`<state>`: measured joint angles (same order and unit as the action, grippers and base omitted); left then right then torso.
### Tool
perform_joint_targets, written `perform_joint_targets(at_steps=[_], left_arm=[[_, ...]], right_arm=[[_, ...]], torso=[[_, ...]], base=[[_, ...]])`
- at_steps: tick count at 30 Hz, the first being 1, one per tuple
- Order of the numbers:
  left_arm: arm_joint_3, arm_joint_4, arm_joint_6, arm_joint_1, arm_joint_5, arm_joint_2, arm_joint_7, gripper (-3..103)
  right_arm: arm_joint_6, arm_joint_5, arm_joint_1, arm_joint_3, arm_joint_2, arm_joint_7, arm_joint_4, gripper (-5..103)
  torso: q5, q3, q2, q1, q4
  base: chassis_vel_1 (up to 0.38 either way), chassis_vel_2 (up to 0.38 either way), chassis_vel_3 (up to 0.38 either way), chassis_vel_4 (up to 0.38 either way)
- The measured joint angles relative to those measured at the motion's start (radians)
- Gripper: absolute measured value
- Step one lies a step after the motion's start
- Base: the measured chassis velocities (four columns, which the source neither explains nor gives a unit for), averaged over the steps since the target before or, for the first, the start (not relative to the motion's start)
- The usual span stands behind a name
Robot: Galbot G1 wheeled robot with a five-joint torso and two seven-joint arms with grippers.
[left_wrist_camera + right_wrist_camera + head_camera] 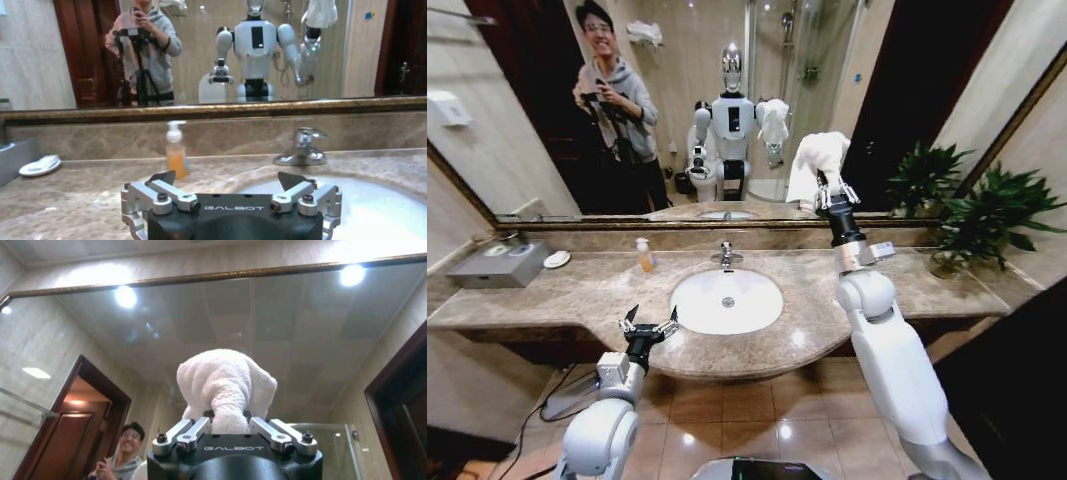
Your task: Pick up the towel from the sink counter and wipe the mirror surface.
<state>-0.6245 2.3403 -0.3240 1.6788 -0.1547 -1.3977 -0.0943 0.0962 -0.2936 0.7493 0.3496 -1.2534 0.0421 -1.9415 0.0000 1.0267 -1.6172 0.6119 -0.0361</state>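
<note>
The towel (819, 160) is up in the air, held in front of the mirror (547, 120), to the right of the sink and well above the counter (577, 290). It is white and fluffy, bunched into a soft lump, and part of it hangs down on its left side. The right gripper (835, 192) pinches it from below. In the right wrist view the towel (225, 385) puffs out above the two fingers (189, 432), which squeeze its lower end between them. The right arm reaches up from the counter edge toward the glass.

The left gripper (648, 326) waits low, just in front of the counter's curved front edge, left of the basin (726, 301). Its claw is spread wide (you can see the gap between the fingers (160, 192) in the left wrist view), and it holds nothing.

On the counter, the faucet (725, 254) stands behind the basin. A small soap bottle (644, 256) with orange liquid stands to its left. Farther left lie a white dish (556, 259) and a gray box (499, 264). A green plant (987, 215) sits at the far right end.
</note>
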Motion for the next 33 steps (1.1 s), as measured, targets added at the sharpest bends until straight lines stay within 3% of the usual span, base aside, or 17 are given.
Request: perform_joint_targets(at_steps=[10,20,33], left_arm=[[0.0,0.0,0.0,0.0,0.0,0.0,0.0,100],[0.0,0.0,0.0,0.0,0.0,0.0,0.0,100],[0.0,0.0,0.0,0.0,0.0,0.0,0.0,100]], right_arm=[[0.017,-0.001,0.071,-0.005,-0.034,0.008,-0.015,15],[0.017,0.01,0.116,0.009,-0.063,0.011,-0.037,15],[0.036,0.006,0.115,0.009,-0.082,0.009,-0.013,15]], torso=[[-0.001,0.0,0.0,0.0,-0.0006],[0.0002,0.0,0.0,0.0,0.001],[-0.0005,0.0,0.0,0.0,-0.0002]], base=[[0.22,0.255,-0.22,-0.23],[-0.004,-0.014,-0.007,-0.011],[0.122,0.139,-0.122,-0.115]])
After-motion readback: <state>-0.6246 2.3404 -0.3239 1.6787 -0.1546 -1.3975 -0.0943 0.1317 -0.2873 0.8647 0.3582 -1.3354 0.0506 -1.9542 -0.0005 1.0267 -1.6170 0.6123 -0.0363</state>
